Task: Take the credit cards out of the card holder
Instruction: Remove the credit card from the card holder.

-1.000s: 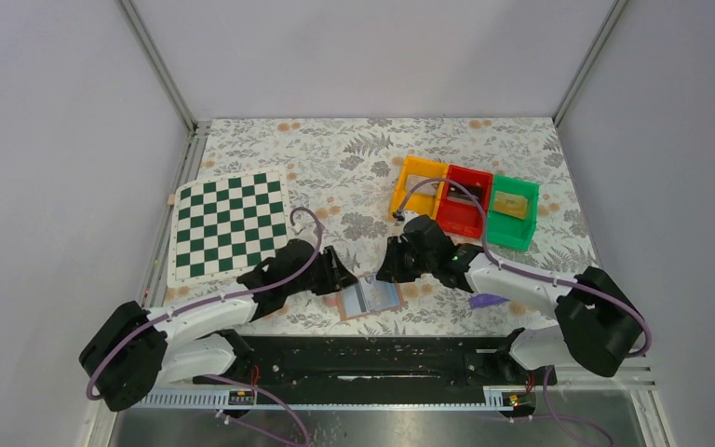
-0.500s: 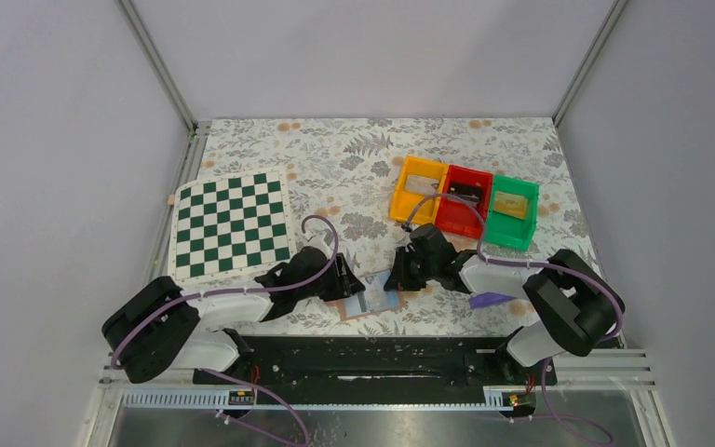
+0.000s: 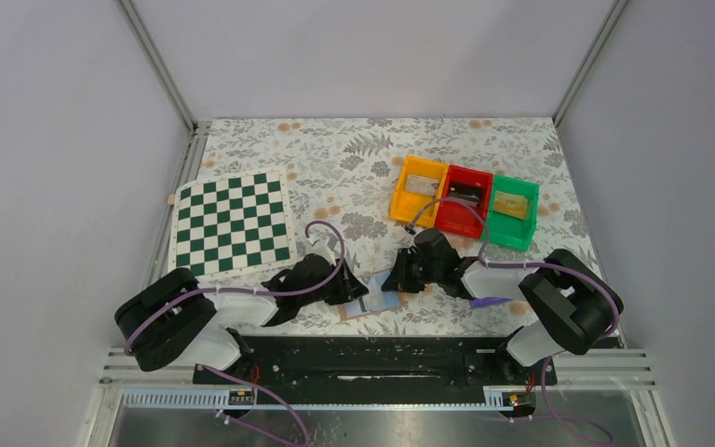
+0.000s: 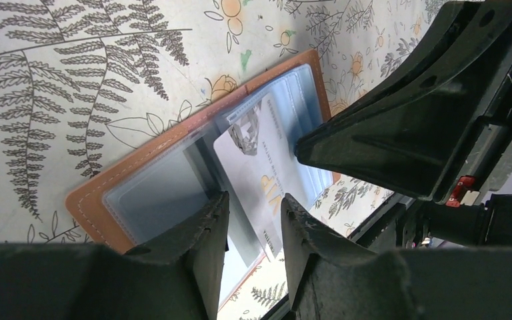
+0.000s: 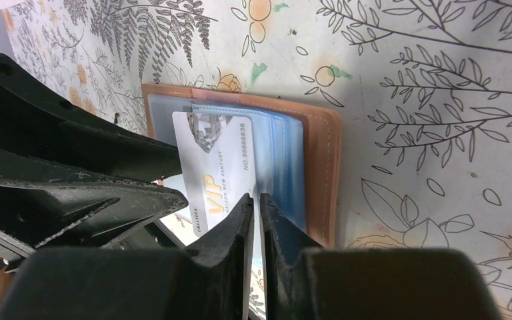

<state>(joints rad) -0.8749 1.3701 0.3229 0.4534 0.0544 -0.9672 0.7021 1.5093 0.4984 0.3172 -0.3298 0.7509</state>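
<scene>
Floral tabletop, grey walls — jaws nearer card holder than before: left jaws open astride white card, right jaws nearly closed

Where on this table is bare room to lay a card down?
Bare cloth between chessboard and coloured bins, and the far strip behind both. Crowded near centre: left fingers and right fingers meet over the card holder.

We see the top view lit brightly and evenly from above, with only faint, soft shadows beneath the arms on the floral-patterned bench. In the wrist views the print stays sharp, while the left gripper and right gripper loom dark and slightly soft near the lens. We find a milky sheen on the clear sleeves of the small tan-brown leather-like card holder.
</scene>
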